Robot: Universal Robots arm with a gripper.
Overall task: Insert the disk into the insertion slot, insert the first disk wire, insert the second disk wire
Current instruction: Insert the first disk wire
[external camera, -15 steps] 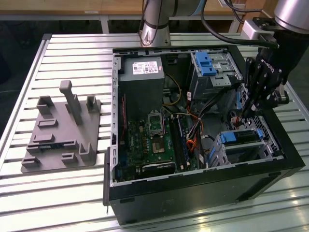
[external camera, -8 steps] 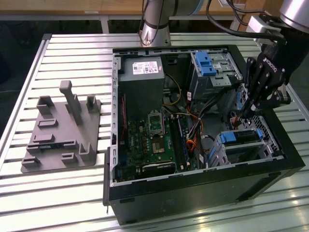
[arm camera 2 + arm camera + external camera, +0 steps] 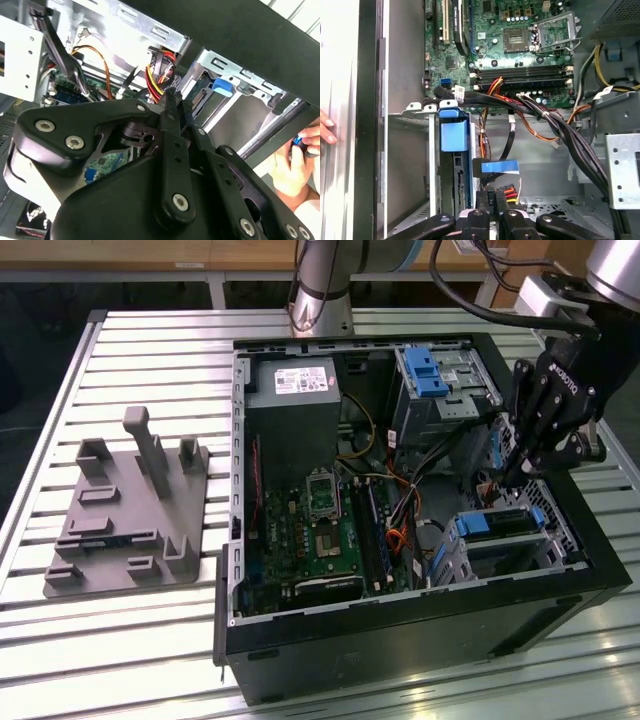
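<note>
The open case point(image 3: 400, 640) lies on the table point(image 3: 150, 340), with 1 fixture point(image 3: 130, 510) beside it on the exterior view's left. Inside, the motherboard point(image 3: 310, 540) lies mid-case. The disk point(image 3: 490, 524) sits in the insertion slot point(image 3: 520, 555) at the exterior view's right. My gripper point(image 3: 507, 478) hangs just above that slot, among cables point(image 3: 440, 455).

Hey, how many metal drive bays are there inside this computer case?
2. The insertion slot sits at the exterior view's right, beside the gripper; the taller bay with the blue latch stands higher in that view. Others may be hidden.
</note>
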